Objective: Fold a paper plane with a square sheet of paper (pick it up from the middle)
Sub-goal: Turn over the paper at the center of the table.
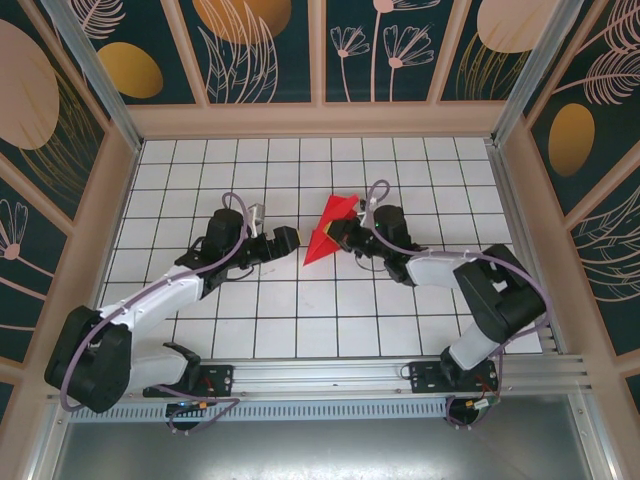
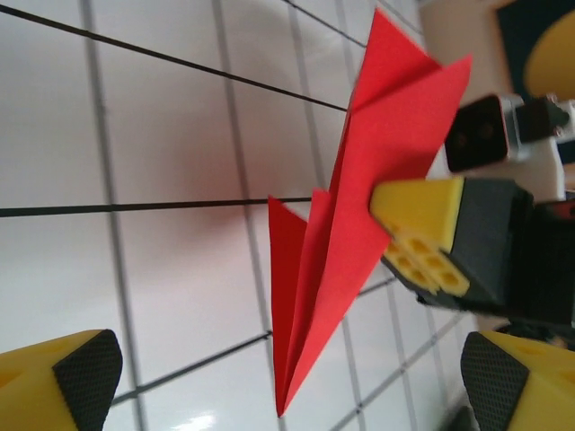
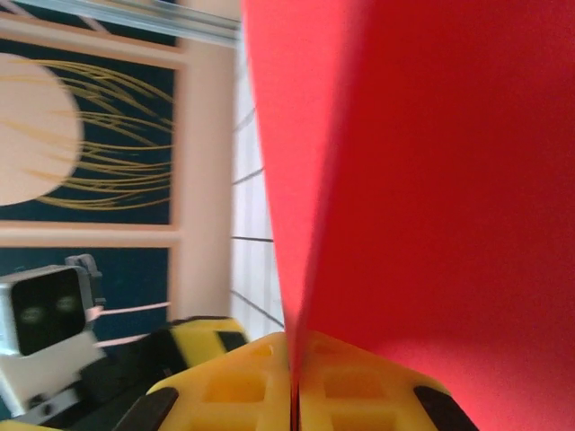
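The right gripper [image 1: 336,234] clamps the crisp, sharply creased red paper plane [image 1: 327,228] at mid-table over glossy white grid tiles [image 1: 250,310]; the left gripper [image 1: 291,238] gapes wide and empty just beside it; the left wrist camera bares the dart's layered folds; the right wrist camera shows waffled yellow fingers [image 3: 234,386] pressed together on the paper.

**Table** [image 1: 300,335]: a white surface ruled by thin black lines into square tiles [image 2: 135,135]. In the left wrist view we see the tiles glossy, with a soft red tint beside the paper plane [image 2: 359,206]. We cannot tell whether the plane's lower tip touches the surface. A pale wooden border [image 1: 320,122] frames the far edge and both sides. Along the near edge we note an aluminium rail [image 1: 330,372], with the left arm base [image 1: 205,380] and the right arm base [image 1: 440,376] fixed on it.
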`<state>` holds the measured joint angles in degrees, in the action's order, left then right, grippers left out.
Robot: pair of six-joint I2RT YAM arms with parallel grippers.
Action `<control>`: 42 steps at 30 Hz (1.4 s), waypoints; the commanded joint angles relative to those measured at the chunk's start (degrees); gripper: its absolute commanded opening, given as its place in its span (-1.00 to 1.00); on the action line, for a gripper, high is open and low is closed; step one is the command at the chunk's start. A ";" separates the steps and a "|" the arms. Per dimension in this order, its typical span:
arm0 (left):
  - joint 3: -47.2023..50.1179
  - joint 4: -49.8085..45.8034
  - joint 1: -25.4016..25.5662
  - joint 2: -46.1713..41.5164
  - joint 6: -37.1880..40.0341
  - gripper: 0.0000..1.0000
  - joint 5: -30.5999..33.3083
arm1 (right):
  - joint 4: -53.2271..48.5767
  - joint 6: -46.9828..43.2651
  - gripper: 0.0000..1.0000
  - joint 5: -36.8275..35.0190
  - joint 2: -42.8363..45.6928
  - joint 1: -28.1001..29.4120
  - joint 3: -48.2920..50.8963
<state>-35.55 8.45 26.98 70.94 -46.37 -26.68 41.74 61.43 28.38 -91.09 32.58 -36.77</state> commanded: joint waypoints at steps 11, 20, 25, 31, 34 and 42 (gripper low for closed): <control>3.70 22.62 -0.26 1.11 -12.78 0.97 -15.70 | 17.60 9.28 -0.81 12.26 0.35 0.34 -3.71; 4.46 27.75 -0.26 0.93 -15.75 0.91 -15.04 | 20.23 12.19 -0.80 14.32 -2.96 2.66 -6.20; 5.14 27.82 -0.26 -1.00 -15.04 0.66 -11.22 | 21.94 13.72 -0.79 15.39 -3.94 2.98 -6.04; 5.20 24.92 -0.26 -2.77 -12.03 0.12 -8.33 | 20.15 12.93 -0.75 15.85 -3.45 2.92 -6.05; 4.92 24.34 -0.26 -2.76 -11.04 -0.16 -8.24 | 18.05 12.05 -0.68 16.11 -3.29 2.93 -6.40; 3.80 22.33 -0.26 -1.50 -8.76 -0.64 -8.82 | 14.06 10.60 -0.53 16.40 -2.87 2.83 -7.67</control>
<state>-30.85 31.88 26.98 69.06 -57.28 -35.46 57.23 73.87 43.62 -94.67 35.16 -42.28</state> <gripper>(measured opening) 0.196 0.230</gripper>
